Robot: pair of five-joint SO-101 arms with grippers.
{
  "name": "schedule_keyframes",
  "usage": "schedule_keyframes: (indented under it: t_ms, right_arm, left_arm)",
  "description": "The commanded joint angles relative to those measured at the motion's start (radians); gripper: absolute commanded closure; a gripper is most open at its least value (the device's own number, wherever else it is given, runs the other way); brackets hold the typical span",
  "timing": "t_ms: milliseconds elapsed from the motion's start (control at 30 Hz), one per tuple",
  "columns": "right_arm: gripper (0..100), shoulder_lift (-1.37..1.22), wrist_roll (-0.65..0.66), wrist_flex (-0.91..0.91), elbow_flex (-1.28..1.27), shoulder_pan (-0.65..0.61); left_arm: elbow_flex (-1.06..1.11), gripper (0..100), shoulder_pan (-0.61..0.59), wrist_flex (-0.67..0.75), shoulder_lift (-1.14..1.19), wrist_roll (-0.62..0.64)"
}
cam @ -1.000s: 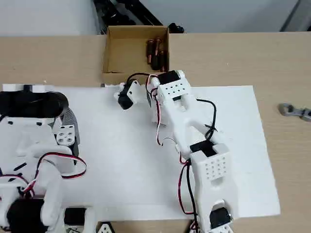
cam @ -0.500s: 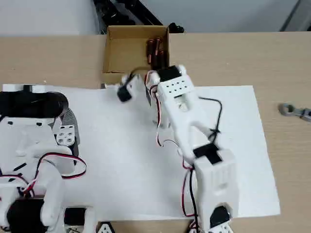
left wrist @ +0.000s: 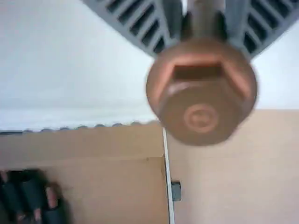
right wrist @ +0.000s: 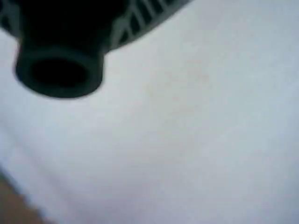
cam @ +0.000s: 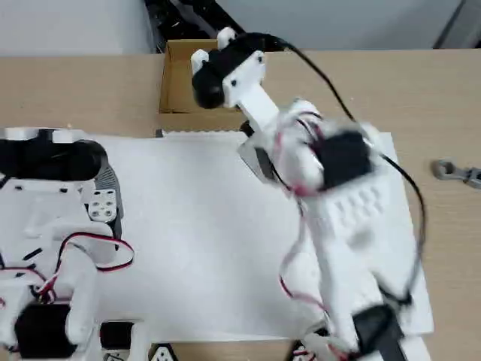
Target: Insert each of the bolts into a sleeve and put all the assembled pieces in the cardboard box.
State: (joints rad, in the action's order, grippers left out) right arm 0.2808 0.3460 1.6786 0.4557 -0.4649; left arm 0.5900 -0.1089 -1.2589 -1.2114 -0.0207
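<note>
Cardboard box [cam: 174,86] lies behind the white sheet [cam: 195,226]

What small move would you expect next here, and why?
Probably bringing the two held parts together, tip to opening. The left gripper is shut on a copper bolt near the cardboard box. The right gripper holds a black sleeve over the white sheet, and its opening looks empty.

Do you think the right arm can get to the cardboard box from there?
Probably yes. The right tool holds a black sleeve above the white mat, and the open cardboard box sits just past the mat's edge, nothing between.
</note>
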Motion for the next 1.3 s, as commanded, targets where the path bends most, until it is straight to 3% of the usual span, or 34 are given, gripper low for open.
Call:
schedule_keyframes:
  t_ms: [0, 200, 400, 500, 633, 767, 900, 1067, 1267]
  right_arm:
    - [99.5, 0.174, -0.012, 0.004, 0.020, -0.002]
    - [99.5, 0.325, -0.035, 0.005, 0.020, 0.001]
    - [99.5, 0.424, -0.364, 0.005, -0.014, 0.001]
    - [99.5, 0.509, -0.459, 0.004, -0.149, 0.001]
    - [99.1, 0.665, -0.473, -0.042, -0.437, 0.001]
    - [99.1, 0.874, -0.517, -0.234, -0.773, 0.001]
    - [99.5, 1.086, -0.522, -0.590, -1.177, -0.001]
    - [99.5, 1.280, -0.517, -1.024, -1.577, -0.005]
    - [99.5, 1.259, -0.519, -1.184, -1.728, -0.025]
  left_arm:
    - [-0.002, 99, 0.002, 0.064, 0.002, -0.006]
    - [0.019, 99, 0.002, 0.104, 0.002, -0.006]
    - [0.056, 99, 0.002, 0.137, 0.002, -0.005]
    - [0.056, 99, 0.002, 0.137, 0.002, -0.003]
    - [0.056, 99, 0.002, 0.137, 0.002, -0.003]
    - [0.073, 99, 0.002, 0.186, 0.002, -0.003]
    - [0.139, 99, 0.021, 0.336, 0.002, -0.002]
    - [0.177, 99, 0.146, 0.442, 0.002, -0.002]
    - [0.205, 99, 0.255, 0.532, 0.003, -0.003]
